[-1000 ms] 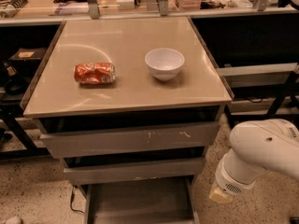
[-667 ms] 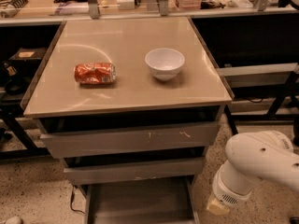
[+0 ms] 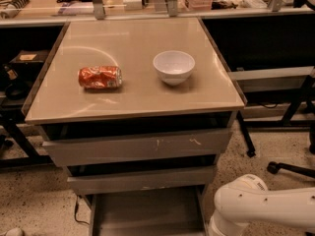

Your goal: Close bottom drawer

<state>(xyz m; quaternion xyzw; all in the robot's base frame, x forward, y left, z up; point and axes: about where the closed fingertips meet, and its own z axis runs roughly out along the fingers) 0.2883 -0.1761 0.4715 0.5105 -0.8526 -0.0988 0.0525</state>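
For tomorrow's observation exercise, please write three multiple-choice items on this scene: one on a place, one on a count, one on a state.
1. Where does the orange can lie relative to the white bowl?
A. to its left in the picture
B. inside it
C. behind it

2. How many grey drawers sit under the tabletop?
A. two
B. three
C. four

3. What state is the bottom drawer in?
A. pulled out
B. pushed fully shut
C. taken away

Answers:
1 A: the can lies on its side, apart from the bowl and left of it.
2 B: three fronts are stacked below the top.
3 A: its tray shows in front of the drawers above. The white arm is beside it, and the gripper is out of view past the bottom edge.
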